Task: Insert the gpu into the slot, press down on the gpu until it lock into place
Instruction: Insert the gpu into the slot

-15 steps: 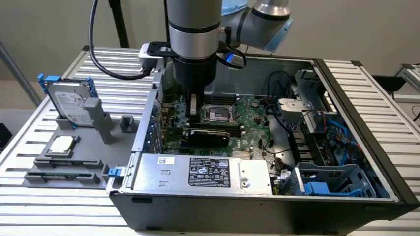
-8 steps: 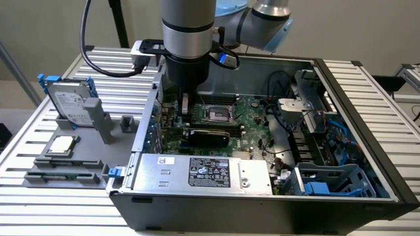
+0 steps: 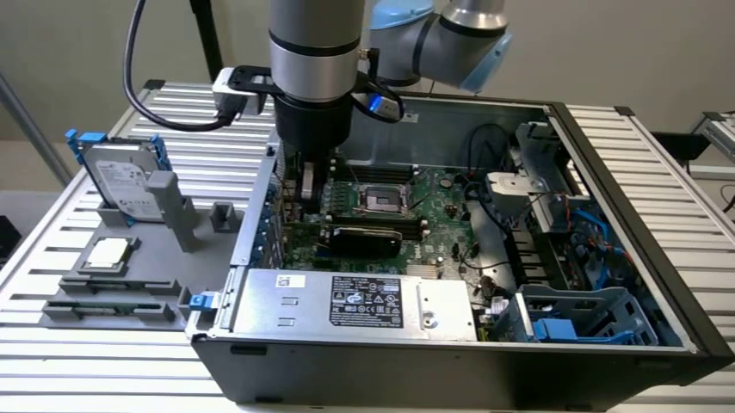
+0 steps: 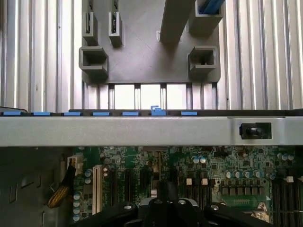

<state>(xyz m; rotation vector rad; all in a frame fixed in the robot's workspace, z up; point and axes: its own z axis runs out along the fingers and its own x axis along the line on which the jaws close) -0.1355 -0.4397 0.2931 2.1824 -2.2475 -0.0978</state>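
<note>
The gpu point(image 3: 363, 239), a black glossy card, stands on edge across the green motherboard inside the open computer case. The slot is hidden beneath it. My gripper point(image 3: 305, 191) reaches down into the case near its wall on the exterior view's left. It is over the end of the gpu, and I cannot tell whether it touches. In the wrist view the gripper point(image 4: 164, 189) is shut, with its dark fingers together over the motherboard's expansion connectors and nothing visibly between them.
A silver power-supply box point(image 3: 356, 301) fills the near side of the case, and the CPU socket point(image 3: 379, 200) lies behind the gpu. Cables and a blue drive cage point(image 3: 574, 323) crowd the exterior view's right. Outside, a grey fixture point(image 3: 115, 284) holds a hard drive point(image 3: 120, 185). The case rim point(image 4: 142, 130) crosses the wrist view.
</note>
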